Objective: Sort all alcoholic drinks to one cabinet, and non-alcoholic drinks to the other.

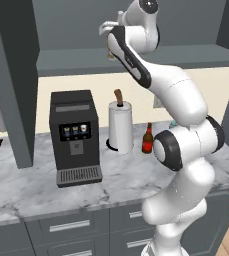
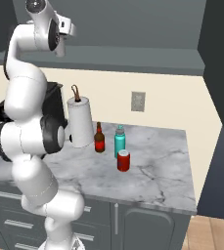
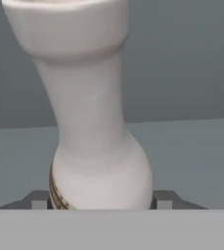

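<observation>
My gripper (image 3: 101, 200) is shut on the pale cream-white bottle (image 3: 91, 122), with a dark fingertip (image 3: 37, 200) on either side of it. The arm reaches high, holding the hand (image 1: 111, 47) over the shelf floor of the open dark grey cabinet (image 1: 76, 60). In the hand view the shelf floor (image 3: 196, 161) lies behind the bottle. On the marble counter stand the brown bottle with a red label (image 2: 99, 139), the teal bottle (image 2: 120, 141) and the red soda can (image 2: 123, 160). The brown bottle (image 1: 147, 140) stands just right of the paper-towel roll.
A white paper-towel roll (image 1: 121, 126) and a black coffee machine (image 1: 75, 135) stand on the counter (image 1: 36, 180). An open cabinet door (image 1: 16, 75) hangs at the left, and another dark panel (image 2: 218, 73) at the right. Grey drawers (image 1: 68, 226) run below.
</observation>
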Motion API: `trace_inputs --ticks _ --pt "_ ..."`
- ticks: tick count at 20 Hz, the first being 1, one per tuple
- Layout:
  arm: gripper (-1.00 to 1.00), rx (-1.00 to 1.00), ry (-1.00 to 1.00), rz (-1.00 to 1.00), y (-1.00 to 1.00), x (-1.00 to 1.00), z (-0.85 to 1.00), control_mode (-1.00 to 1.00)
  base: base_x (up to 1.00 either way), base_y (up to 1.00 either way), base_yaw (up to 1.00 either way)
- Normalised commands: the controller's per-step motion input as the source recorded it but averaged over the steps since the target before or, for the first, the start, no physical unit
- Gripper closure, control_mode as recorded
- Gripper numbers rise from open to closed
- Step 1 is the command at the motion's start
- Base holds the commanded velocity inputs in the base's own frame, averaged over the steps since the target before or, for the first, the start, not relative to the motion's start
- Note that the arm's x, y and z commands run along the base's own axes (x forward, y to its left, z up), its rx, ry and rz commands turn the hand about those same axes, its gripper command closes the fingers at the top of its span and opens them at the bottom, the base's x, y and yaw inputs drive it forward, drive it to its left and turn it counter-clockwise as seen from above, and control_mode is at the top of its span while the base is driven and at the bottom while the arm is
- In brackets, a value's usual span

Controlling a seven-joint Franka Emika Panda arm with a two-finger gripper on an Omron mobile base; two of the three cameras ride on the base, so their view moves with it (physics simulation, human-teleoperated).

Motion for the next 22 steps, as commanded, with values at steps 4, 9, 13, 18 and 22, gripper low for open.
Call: trace_inputs --ticks 4,9,13,18,22 --pt "-1.0 0.0 0.04 -0.04 0.08 0.1 -0.37 -1.0 0.0 0.0 0.0" --pt "-1.0 0.0 0.0 -0.02 0.05 0.34 -0.23 -1.0 0.0 0.0 0.0" --pt "-1.0 0.0 0.0 0.0 0.0 0.44 -0.23 -1.0 0.0 0.0 0.0" --pt "-1.0 0.0 0.0 0.0 0.02 0.0 -0.11 -1.0 0.0 0.0 0.0" --pt "-1.0 0.0 0.0 0.0 0.13 -0.83 -0.11 -1.0 0.0 0.0 0.0"
